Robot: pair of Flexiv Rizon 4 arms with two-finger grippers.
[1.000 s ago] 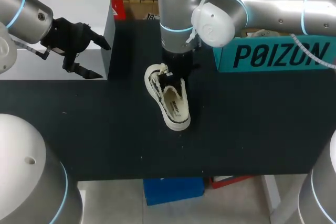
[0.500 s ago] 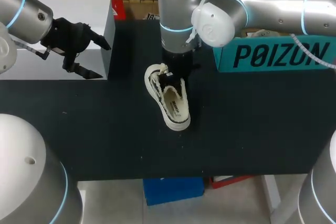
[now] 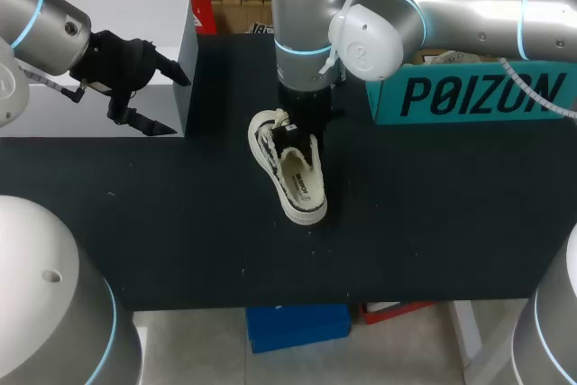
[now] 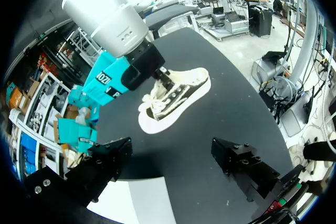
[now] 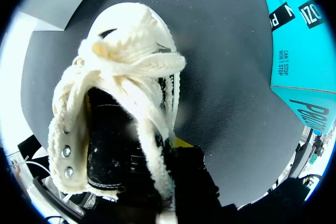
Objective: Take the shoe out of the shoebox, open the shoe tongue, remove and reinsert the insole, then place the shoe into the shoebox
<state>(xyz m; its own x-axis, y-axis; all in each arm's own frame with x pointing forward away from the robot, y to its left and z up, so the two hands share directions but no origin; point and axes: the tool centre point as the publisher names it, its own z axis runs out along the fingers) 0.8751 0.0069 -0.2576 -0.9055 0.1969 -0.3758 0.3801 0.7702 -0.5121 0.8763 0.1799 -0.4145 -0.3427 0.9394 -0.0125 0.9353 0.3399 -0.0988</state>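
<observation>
Right gripper (image 3: 292, 134): set down at the lace end of the shoe (image 3: 297, 178), with the right arm's wrist standing upright directly above it. In the right wrist view the gripper body is pressed against the black material at the shoe opening, with thick cream braided laces (image 5: 142, 66) ahead of it. Whether it grips anything cannot be determined from any view.

Shoe: black and cream-white with a cream inner lining. It rests on the black table (image 3: 433, 223) near the middle, outside the shoebox (image 3: 473, 96) and not touching it.

Shoebox: teal, located on the far right part of the table, behind the right arm.

Left gripper (image 3: 171, 104): spread wide and holding nothing. It hovers at the near corner of a white box (image 3: 108, 51) on the far left of the table, well apart from the shoe. In the left wrist view both black fingers (image 4: 244, 166) stand far apart, with the shoe and the right gripper ahead of them.
</observation>
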